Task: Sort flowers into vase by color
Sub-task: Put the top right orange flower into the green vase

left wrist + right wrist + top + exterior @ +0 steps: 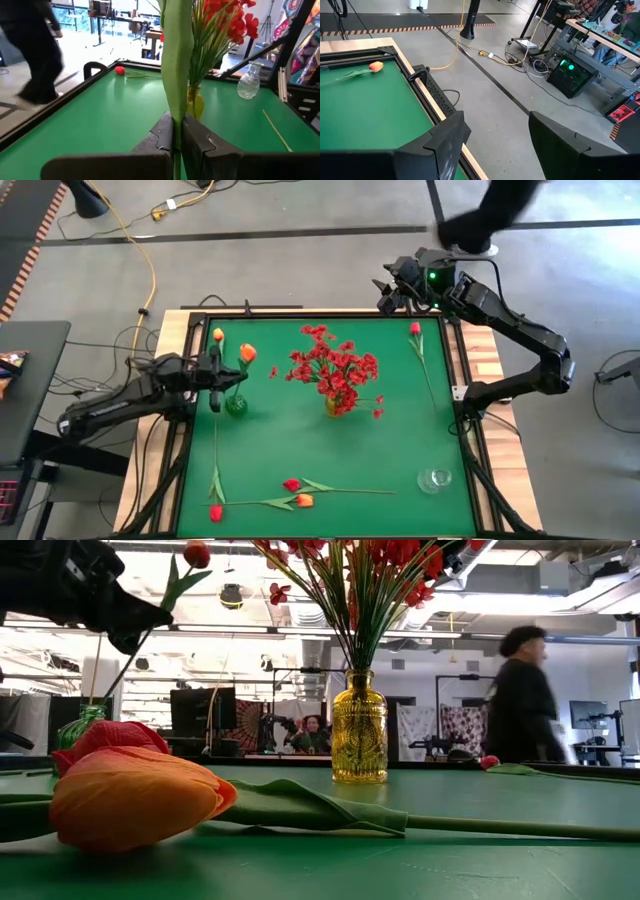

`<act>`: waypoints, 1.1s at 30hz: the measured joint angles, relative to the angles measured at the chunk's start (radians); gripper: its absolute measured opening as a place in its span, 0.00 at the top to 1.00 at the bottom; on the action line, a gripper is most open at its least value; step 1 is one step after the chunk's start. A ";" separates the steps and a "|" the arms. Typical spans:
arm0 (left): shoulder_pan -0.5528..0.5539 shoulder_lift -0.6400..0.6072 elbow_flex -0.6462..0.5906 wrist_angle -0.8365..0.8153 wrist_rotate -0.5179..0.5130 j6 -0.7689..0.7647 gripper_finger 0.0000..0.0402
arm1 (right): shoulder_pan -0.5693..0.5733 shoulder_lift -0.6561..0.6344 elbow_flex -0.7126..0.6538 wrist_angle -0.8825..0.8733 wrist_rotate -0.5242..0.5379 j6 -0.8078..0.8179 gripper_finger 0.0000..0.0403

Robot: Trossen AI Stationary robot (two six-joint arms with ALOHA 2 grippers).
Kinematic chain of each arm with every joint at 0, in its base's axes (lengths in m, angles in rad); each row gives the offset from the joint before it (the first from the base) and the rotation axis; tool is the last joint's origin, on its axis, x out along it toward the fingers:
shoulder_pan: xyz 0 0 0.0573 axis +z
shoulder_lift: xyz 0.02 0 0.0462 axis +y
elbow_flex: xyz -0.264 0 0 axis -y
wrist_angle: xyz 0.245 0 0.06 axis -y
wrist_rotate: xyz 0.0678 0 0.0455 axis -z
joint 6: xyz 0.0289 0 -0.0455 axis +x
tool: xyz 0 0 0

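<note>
My left gripper [216, 378] [177, 134] is shut on an orange tulip [247, 353] above the green vase [236, 405] [84, 726] at the table's left. In the low view the stem slants down from the gripper [135, 625] to the vase's mouth. My right gripper [393, 290] [495, 145] is open, past the far right corner. The yellow vase [337, 406] [359, 730] holds red blossoms [332, 365]. Another orange tulip [218, 334] [375, 66] lies near the far left corner. A red-pink tulip [415, 329] lies far right. My left gripper pinches the orange tulip's green stem and leaf [176, 107] between its two fingers, coming level from the table's left and lying across the stem. The tulip stands nearly upright, its bud [197, 553] above the fingers. Its lower stem [112, 678] reaches down to the green vase.
Near the near edge lie a red tulip [215, 512], another red one [291, 484] and an orange one [304, 500] [135, 795]. A clear glass vase [435, 478] [248, 82] stands near right. A person [525, 700] walks beyond the far edge.
</note>
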State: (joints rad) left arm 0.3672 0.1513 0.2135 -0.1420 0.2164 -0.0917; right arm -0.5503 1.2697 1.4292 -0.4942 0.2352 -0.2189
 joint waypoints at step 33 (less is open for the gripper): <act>0.000 -0.119 0.000 -0.205 -0.045 -0.262 0.97 | 0.000 0.000 0.000 0.008 0.000 -0.025 0.38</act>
State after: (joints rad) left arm 0.3676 0.0322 0.2131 -0.3466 0.1719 -0.3540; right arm -0.5503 1.2697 1.4292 -0.4858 0.2356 -0.2440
